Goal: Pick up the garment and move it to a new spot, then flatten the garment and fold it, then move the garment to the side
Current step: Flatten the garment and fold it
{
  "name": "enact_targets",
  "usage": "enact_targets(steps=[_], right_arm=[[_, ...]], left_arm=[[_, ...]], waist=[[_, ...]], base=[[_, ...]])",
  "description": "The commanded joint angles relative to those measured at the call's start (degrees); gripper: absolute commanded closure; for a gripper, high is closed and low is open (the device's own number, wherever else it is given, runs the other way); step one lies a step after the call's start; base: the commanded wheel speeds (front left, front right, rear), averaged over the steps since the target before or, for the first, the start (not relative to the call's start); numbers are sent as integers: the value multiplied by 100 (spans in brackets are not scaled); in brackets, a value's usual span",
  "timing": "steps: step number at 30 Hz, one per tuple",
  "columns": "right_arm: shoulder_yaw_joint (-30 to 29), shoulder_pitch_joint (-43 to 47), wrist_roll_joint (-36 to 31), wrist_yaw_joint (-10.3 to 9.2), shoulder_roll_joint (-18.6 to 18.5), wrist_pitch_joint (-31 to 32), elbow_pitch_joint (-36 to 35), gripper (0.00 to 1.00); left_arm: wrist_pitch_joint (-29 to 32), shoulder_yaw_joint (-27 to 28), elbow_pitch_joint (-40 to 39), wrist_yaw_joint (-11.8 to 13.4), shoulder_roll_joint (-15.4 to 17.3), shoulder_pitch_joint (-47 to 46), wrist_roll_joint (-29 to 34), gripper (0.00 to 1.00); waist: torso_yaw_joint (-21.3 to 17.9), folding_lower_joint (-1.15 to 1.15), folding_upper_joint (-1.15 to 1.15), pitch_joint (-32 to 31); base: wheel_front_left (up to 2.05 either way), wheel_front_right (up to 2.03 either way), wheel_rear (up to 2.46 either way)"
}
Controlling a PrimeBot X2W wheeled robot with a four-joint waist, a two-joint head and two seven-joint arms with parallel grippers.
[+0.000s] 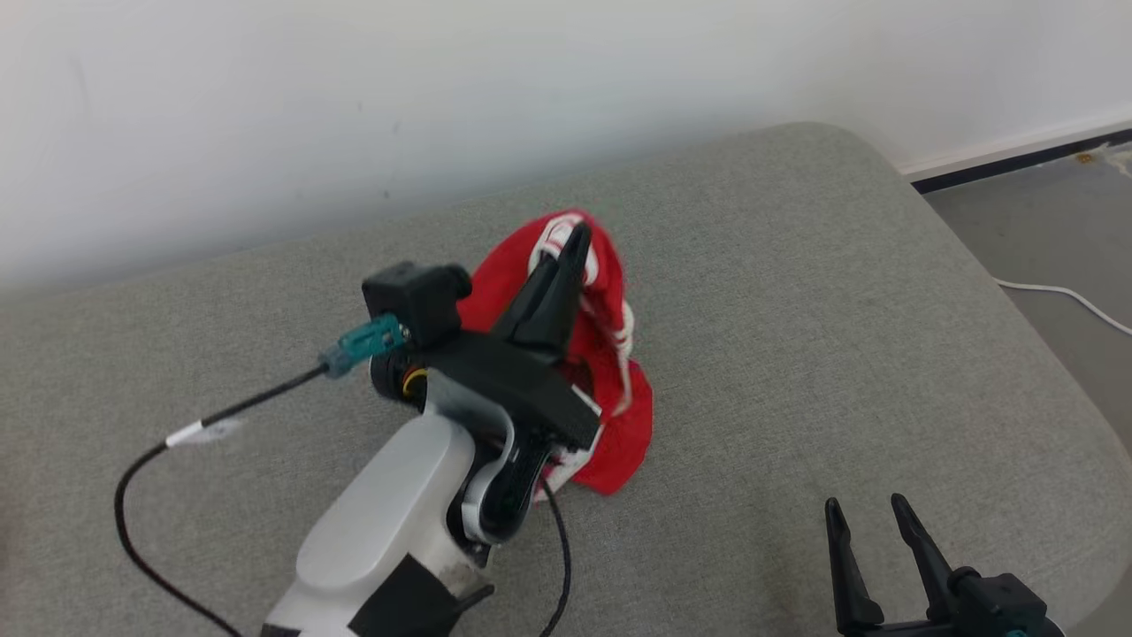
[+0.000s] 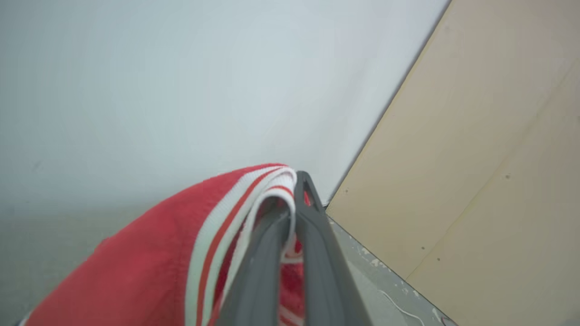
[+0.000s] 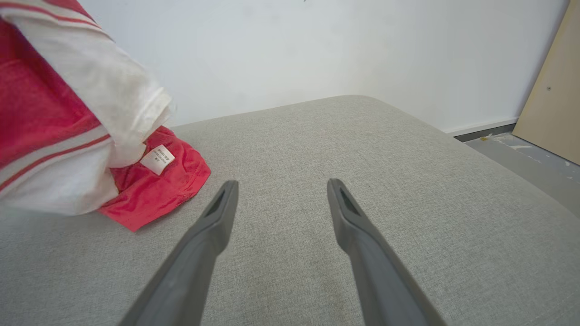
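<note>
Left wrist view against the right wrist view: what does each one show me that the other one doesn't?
Left wrist view: the left pincer shut on the striped edge of the red garment. Right wrist view: the right pincer open, pointing across the grey cushion, and a white label on the cloth. Shared: the garment, the white wall and a beige board.

Bright, even light; soft shadows

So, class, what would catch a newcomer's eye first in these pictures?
The red garment with white stripes, bunched in the middle of the grey cushion, stands out. The left gripper is shut on its striped edge. The right gripper hangs open at the lower right.
</note>
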Motion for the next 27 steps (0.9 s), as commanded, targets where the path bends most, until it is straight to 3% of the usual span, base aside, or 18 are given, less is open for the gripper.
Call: enact_targets(steps=[1,10,16,21,27], right_arm=[[9,-61,31,-12,-7,-31,14,0],[152,-100,77,-12,-8,-30,105,0],[105,-54,37,-12,-7,-22,101,0],[58,2,13,-12,-6,-22,51,0],[82,3,-12,-12,-8,-23,-1,0]], left_arm=[[16,-57,-100,-13,-3,-198,-78,100],[-371,-718,-1021,-151,-2,-1740,-1478,100],[-630,-673,-1431,-112,6,-2249,-2164,100],[-647,-451,-1107,31,19,-1645,-2236,100],[-651,-263,-234,386,490,-250,-2372,100]], waist=[[13,0,0,-10],[-96,0,0,-49],[-45,0,0,-65],[216,0,0,-48],[543,0,0,-5]], base=[[0,0,0],[0,0,0],[0,0,0],[0,0,0],[0,0,0]])
